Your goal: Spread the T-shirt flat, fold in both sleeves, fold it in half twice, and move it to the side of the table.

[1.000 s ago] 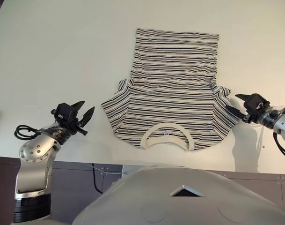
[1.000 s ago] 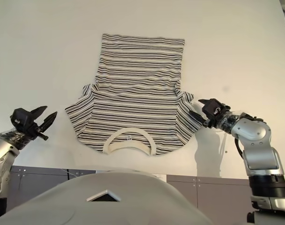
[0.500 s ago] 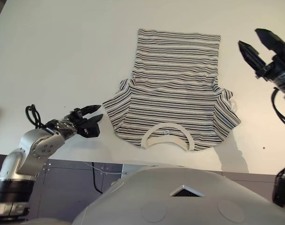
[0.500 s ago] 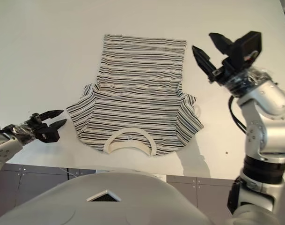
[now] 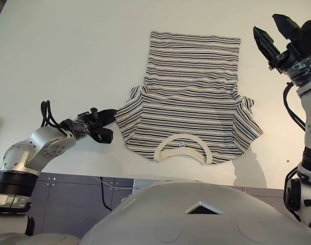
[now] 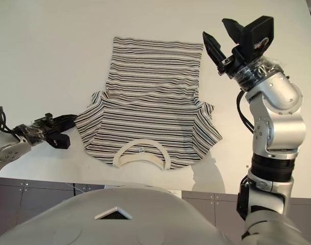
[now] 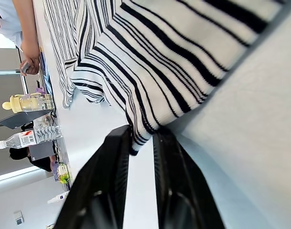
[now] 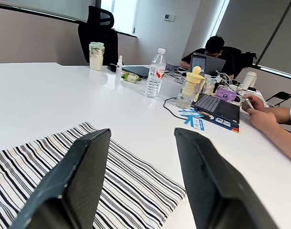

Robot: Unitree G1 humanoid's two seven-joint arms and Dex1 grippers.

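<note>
The striped T-shirt (image 5: 191,97) lies on the white table (image 5: 68,61), cream collar (image 5: 181,148) toward me and hem at the far side. Both sleeves stick out a little at the sides. My left gripper (image 5: 110,123) lies low on the table at the edge of the left sleeve (image 5: 125,115). In the left wrist view its fingers (image 7: 114,162) are open by a narrow gap, with the sleeve's edge (image 7: 134,143) right at the tips. My right gripper (image 5: 280,33) hangs high above the table beside the hem's right corner, open and holding nothing. The right sleeve (image 5: 249,120) lies free.
The table's front edge (image 5: 68,173) runs just below the collar. Bare tabletop lies left, right and beyond the shirt. In the right wrist view, bottles (image 8: 155,71), a laptop (image 8: 217,107) and cables sit at the table's far end, near a person's hands.
My left gripper slid right to the left sleeve's edge and its fingers narrowed. My right gripper moved away from the right sleeve and rose up beside the hem.
</note>
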